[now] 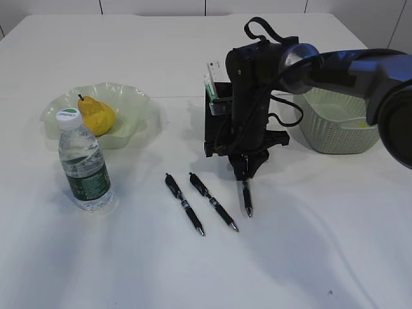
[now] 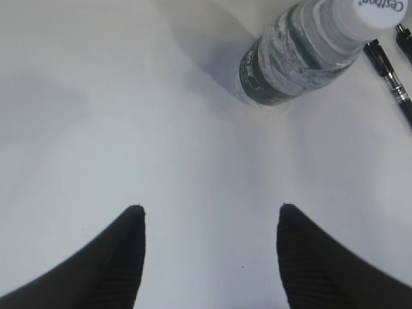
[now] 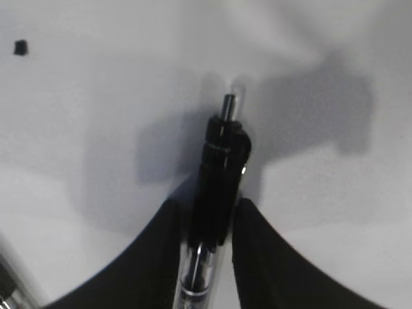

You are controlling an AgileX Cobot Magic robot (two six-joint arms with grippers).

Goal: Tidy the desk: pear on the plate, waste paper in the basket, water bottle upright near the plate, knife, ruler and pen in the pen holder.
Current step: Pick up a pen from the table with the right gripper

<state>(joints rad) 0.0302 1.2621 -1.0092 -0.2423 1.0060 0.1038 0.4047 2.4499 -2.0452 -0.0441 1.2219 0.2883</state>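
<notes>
My right gripper [image 1: 244, 172] points down at the desk [image 1: 129, 270], its jaws closing on both sides of a black pen [image 1: 247, 199] that lies flat; in the right wrist view the gripper [image 3: 211, 205] straddles the pen [image 3: 219, 154] near its clip end. Two more pens [image 1: 184, 203] [image 1: 213, 201] lie to the left. The pear [image 1: 96, 116] sits on the plate [image 1: 138, 100]. The water bottle [image 1: 84, 164] stands upright in front of the plate. My left gripper [image 2: 211, 209] hangs open over bare desk, short of the bottle [image 2: 302, 55]. The pen holder [image 1: 214, 129] is partly hidden behind the right arm.
The basket [image 1: 328, 129] stands at the right behind the arm, with a yellow scrap [image 1: 368, 123] showing inside. White and green items [image 1: 212, 80] stick out of the pen holder. A small black speck [image 3: 20, 46] lies on the desk.
</notes>
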